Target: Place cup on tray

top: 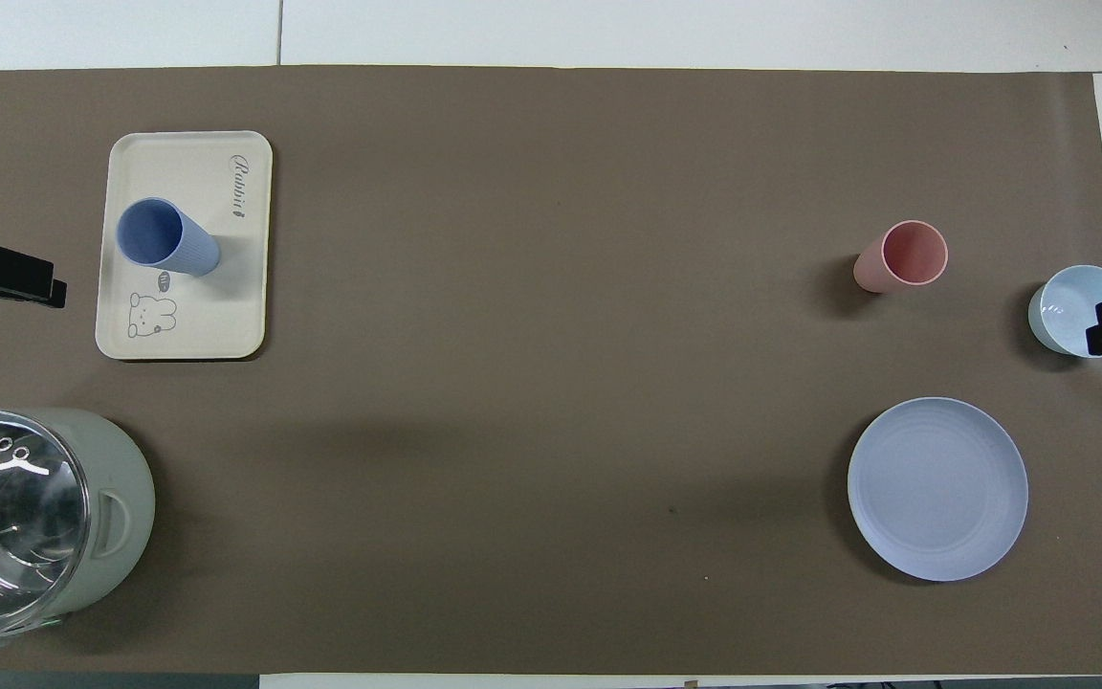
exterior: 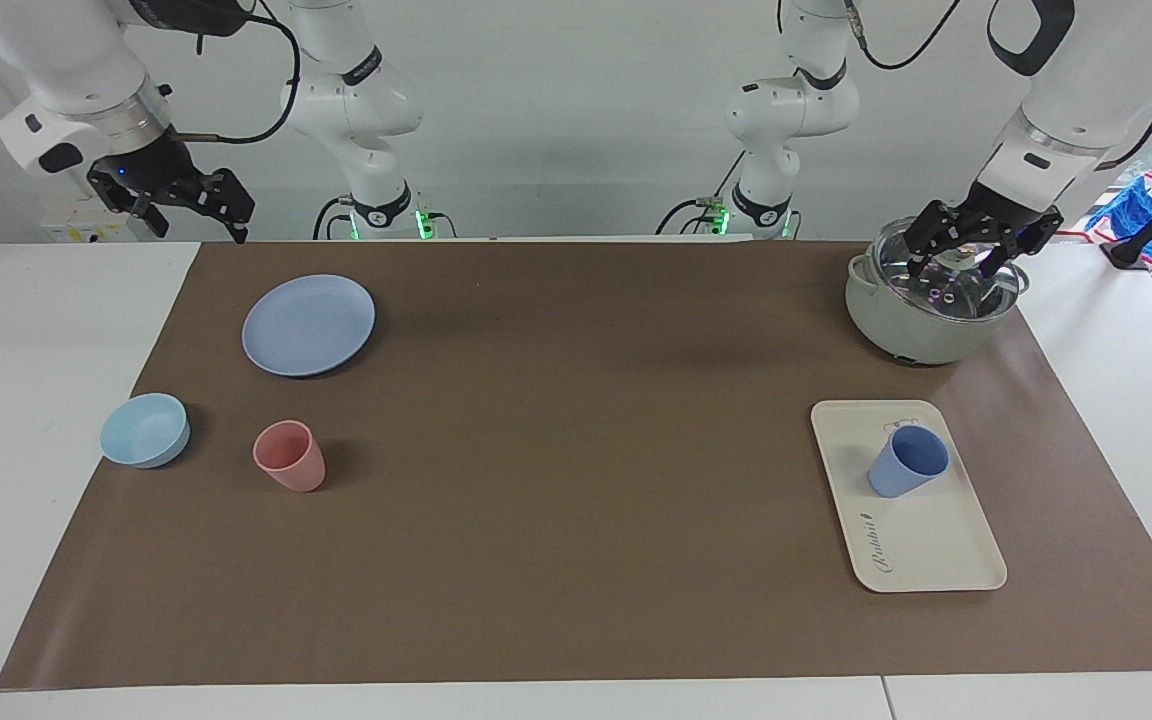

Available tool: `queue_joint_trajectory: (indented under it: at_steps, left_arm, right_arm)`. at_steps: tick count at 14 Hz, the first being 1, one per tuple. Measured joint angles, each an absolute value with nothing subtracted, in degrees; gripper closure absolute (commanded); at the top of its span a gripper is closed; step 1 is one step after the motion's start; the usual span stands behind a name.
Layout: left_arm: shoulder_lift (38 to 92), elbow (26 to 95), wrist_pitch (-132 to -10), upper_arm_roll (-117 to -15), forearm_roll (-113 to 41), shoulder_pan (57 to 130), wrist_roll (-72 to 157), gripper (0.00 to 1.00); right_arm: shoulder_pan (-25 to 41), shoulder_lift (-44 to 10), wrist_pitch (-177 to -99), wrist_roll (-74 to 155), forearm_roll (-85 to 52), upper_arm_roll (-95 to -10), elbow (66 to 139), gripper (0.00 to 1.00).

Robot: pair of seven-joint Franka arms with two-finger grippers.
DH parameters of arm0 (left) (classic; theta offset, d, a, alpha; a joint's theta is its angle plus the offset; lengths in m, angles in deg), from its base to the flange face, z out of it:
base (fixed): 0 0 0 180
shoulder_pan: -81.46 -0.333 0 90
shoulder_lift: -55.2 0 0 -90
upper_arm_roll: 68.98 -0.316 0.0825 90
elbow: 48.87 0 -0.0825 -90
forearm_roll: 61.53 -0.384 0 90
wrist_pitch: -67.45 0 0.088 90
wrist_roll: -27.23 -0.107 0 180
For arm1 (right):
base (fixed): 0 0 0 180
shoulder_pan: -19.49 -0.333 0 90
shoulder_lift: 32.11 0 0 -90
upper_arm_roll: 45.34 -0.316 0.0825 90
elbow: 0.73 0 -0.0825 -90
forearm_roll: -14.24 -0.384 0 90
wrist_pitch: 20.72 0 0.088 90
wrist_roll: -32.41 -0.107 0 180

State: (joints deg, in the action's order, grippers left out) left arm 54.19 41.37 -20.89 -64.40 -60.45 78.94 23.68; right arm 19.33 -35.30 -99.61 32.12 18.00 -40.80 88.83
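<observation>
- Left gripper (exterior: 966, 245) hangs spread over the lidded pot (exterior: 921, 325), holding nothing.
- Right gripper (exterior: 198, 205), spread and empty, is up by the mat's corner.
- Blue cup (exterior: 908, 461) stands on the "Rabbit" tray (exterior: 936, 545).

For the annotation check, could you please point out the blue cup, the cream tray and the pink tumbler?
blue cup (exterior: 903, 465), facing view, on its outer wall.
cream tray (exterior: 936, 545), facing view, on its bare floor.
pink tumbler (top: 914, 254), overhead view, inside its open mouth.
</observation>
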Motion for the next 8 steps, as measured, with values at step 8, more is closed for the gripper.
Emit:
queue_joint_trajectory:
  at_steps: [8]
  left_arm:
    - [54.2,41.4,-20.9,-64.4,-60.5,78.9,23.7,0.00]
  right_arm:
    - [19.0,-35.5,-102.3,32.1,15.7,-39.9,89.1,0.00]
